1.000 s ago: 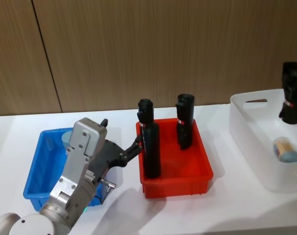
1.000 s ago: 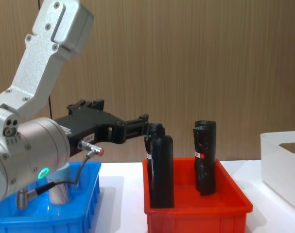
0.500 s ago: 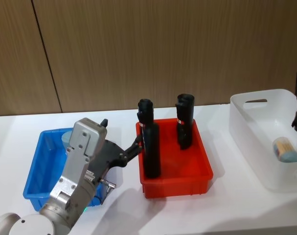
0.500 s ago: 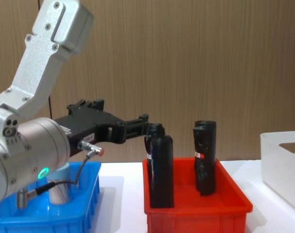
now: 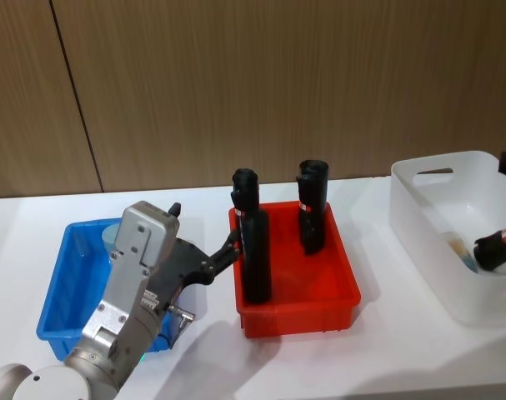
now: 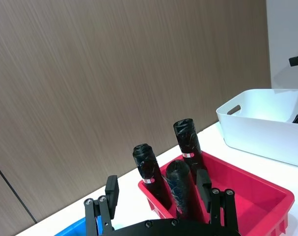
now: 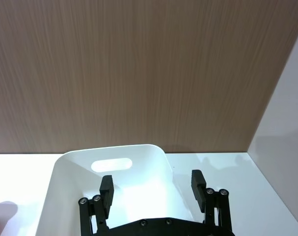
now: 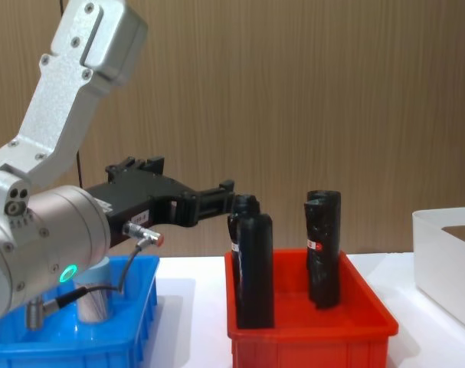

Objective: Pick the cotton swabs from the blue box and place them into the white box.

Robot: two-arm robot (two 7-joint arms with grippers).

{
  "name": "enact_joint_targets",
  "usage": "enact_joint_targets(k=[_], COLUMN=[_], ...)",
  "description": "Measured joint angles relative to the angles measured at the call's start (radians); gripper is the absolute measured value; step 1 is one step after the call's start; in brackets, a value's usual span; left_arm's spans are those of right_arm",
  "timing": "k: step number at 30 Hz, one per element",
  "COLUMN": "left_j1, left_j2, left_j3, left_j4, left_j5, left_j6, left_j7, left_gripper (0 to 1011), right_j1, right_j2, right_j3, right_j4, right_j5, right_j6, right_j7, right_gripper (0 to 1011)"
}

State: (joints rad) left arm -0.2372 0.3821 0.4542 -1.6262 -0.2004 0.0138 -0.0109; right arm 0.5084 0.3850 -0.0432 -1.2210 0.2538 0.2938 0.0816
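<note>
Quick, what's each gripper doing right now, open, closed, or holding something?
Left gripper: open, empty, poised at the red bin's left edge.
Right gripper: open, empty, over the white box.

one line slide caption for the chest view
Left hand open between blue box and red bin of black cylinders.

The blue box (image 5: 57, 287) is a shallow bright blue bin with sloping sides, lying on the table at the robot's left, and one tub of cotton swabs (image 8: 96, 295) stands upright in it (clear wall, pale top, partly hidden behind the arm). The white box (image 5: 432, 225) is a taller, slightly translucent bin with a slot handle in its far wall, at the far right. A second tub (image 5: 463, 252) lies inside it, only a sliver showing.
</note>
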Motion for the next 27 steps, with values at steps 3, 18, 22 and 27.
enact_joint_targets(k=[3, 18, 22, 27], left_j1=[0.000, 0.000, 0.000, 0.000], left_j2=[0.000, 0.000, 0.000, 0.000], left_j3=[0.000, 0.000, 0.000, 0.000], left_j4=[0.000, 0.000, 0.000, 0.000], left_j5=[0.000, 0.000, 0.000, 0.000], left_j6=[0.000, 0.000, 0.000, 0.000], left_j7=[0.000, 0.000, 0.000, 0.000], left_gripper=[1004, 1004, 1004, 1004], right_j1=[0.000, -0.007, -0.008, -0.009], right_j2=[0.001, 0.003, 0.003, 0.004], right_j3=[0.002, 0.010, 0.011, 0.012], right_j4=[0.005, 0.010, 0.009, 0.009], right_j5=[0.000, 0.002, 0.003, 0.003], right_j6=[-0.003, -0.017, -0.019, -0.020], right_j7=[0.000, 0.010, 0.012, 0.013], right_gripper=[1001, 1001, 1001, 1001])
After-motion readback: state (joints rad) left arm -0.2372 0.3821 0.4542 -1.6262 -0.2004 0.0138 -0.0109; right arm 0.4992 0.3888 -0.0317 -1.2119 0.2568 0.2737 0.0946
